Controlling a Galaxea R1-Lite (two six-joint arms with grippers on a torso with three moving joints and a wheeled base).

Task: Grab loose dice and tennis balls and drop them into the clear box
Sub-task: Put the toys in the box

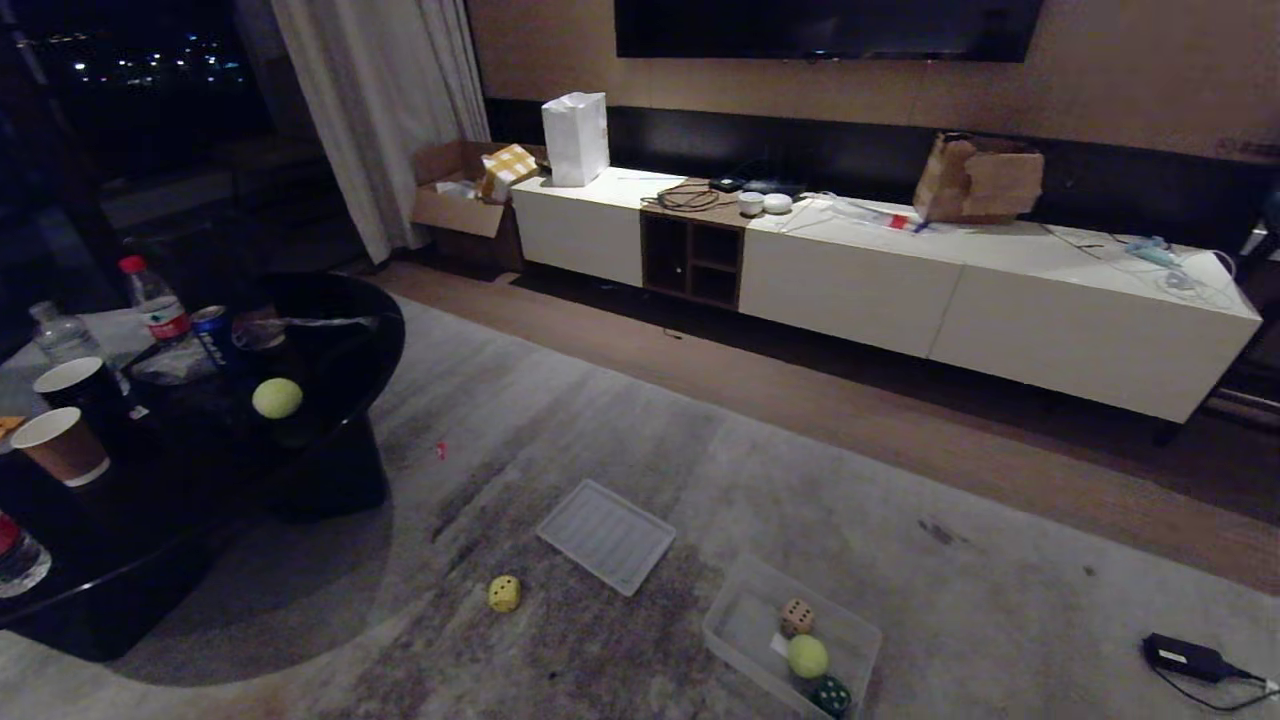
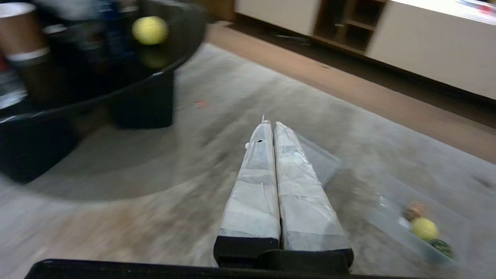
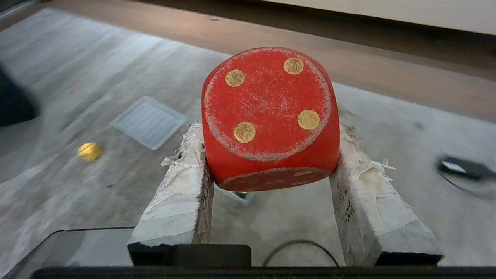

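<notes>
While carried: red die (image 3: 270,116) sits clamped between right gripper (image 3: 271,155) fingers, off the rug.
Box (image 1: 740,625): on the rug, holds tan die, ball, green die.
Left gripper (image 2: 270,130): closed, empty.
Risk: releasing short of the box sends it rolling toward the yellow die (image 1: 504,593).

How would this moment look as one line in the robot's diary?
right gripper: shut on red die | left gripper: shut, idle | clear box: partly filled | yellow die: on carpet | tennis ball: on black table

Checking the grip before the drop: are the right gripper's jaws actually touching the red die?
Touching. The right wrist view shows the right gripper with the red die wedged between its taped jaws, each jaw pressed flat against one side, no gap on either.
</notes>
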